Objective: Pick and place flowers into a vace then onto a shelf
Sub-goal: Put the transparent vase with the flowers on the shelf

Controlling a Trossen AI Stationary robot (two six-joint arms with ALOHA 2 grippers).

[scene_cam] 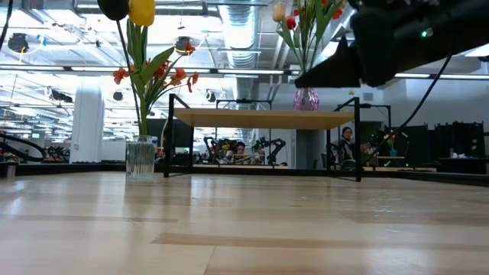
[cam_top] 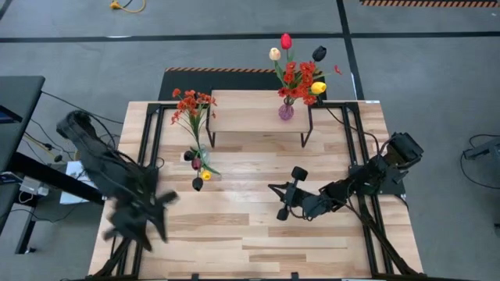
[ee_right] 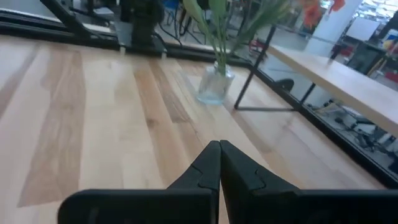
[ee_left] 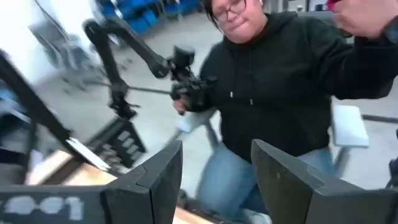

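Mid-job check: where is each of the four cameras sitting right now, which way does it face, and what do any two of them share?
High view: overhead, straight down; both arms, left gripper, right gripper, shelf.
Low view: table height, facing the shelf; a dark arm at upper right.
Left wrist view: faces off the table at a seated person; own fingers apart.
Right wrist view: faces the clear vase; own fingers shut.
Shared: the low and right wrist views both show that clear vase.

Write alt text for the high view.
Seen from above, a purple vase of flowers stands on a low shelf at the table's far edge, and a clear vase of flowers stands on the table beside it. The left gripper and the shut right gripper hold nothing.
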